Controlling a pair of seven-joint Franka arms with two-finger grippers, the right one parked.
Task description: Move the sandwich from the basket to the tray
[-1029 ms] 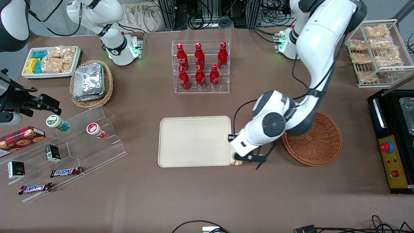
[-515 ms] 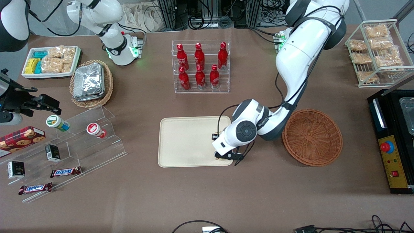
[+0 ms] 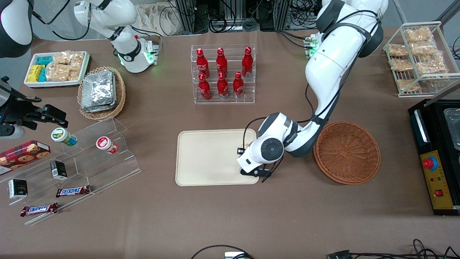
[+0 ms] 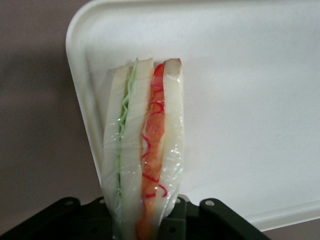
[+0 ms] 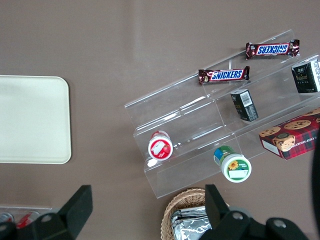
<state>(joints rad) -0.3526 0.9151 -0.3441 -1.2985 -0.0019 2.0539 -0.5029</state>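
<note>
My left gripper (image 3: pixel 251 172) hangs over the cream-beige tray (image 3: pixel 205 158), at the tray's corner nearest the front camera on the basket's side. It is shut on the sandwich (image 4: pixel 142 155), a wrapped wedge of white bread with green and red-orange filling, which the wrist view shows held above the tray's rim (image 4: pixel 82 95). In the front view the arm hides the sandwich. The reddish-brown wicker basket (image 3: pixel 347 152) stands empty beside the tray, toward the working arm's end.
A clear rack of red bottles (image 3: pixel 222 73) stands farther from the front camera than the tray. An acrylic stepped shelf (image 3: pixel 82 162) with snacks lies toward the parked arm's end. A black control box (image 3: pixel 436 162) and a wire rack of bagged snacks (image 3: pixel 418 57) are toward the working arm's end.
The gripper carried the sandwich from just outside the tray's edge, beside the basket, to over the tray's corner. In the last half second it barely moved.
</note>
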